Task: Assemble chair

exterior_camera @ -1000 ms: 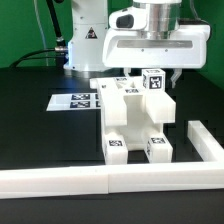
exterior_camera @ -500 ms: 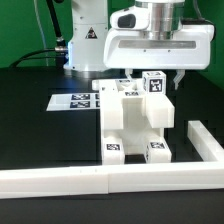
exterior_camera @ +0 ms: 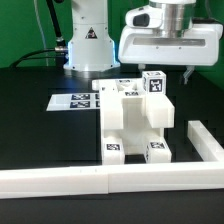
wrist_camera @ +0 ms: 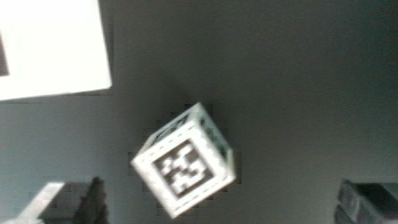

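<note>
Now, gripper: gripper (exterior_camera: 170, 72) hangs behind the chair, jaws wide apart, nothing between them.
Chair: chair (exterior_camera: 132, 118) stands on the dark table (exterior_camera: 40, 120), its foot just behind the rail (exterior_camera: 100, 178); marker board (exterior_camera: 75, 100) lies to the exterior view's left of the chair.
Top piece: tagged cube (wrist_camera: 182, 157) sits on the chair's upper edge, in front of the gripper, apart from both fingers (wrist_camera: 68, 200).
Risk: a descent off-centre could let a finger strike the cube, tilting or unseating it.
Risk: closing on the cube's diagonal may twist it loose.
</note>
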`<state>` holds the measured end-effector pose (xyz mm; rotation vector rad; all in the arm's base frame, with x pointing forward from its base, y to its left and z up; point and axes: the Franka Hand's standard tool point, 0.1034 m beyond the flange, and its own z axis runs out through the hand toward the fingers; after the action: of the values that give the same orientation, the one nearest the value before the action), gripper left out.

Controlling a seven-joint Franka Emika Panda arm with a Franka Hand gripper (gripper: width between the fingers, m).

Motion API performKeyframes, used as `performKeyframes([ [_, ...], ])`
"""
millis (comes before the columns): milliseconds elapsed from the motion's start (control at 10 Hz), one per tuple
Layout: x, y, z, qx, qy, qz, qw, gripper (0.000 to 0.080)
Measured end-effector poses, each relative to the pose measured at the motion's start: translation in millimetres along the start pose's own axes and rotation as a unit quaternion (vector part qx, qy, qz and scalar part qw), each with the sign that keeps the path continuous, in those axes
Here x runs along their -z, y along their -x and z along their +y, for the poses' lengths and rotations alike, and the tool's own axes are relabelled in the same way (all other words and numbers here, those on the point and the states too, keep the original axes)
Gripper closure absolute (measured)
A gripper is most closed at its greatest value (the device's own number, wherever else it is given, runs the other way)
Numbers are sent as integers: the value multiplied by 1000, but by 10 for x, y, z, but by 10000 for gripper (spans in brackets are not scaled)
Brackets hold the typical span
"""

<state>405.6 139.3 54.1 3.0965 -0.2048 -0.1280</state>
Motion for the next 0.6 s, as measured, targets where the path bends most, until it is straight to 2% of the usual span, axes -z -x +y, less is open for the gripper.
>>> performKeyframes([
  [100,-55,78,-39,4,4,-1,1000,151],
  [300,-149,145,-26,10,9,0,1000,151],
  [600,-142,132,-27,9,9,0,1000,151],
])
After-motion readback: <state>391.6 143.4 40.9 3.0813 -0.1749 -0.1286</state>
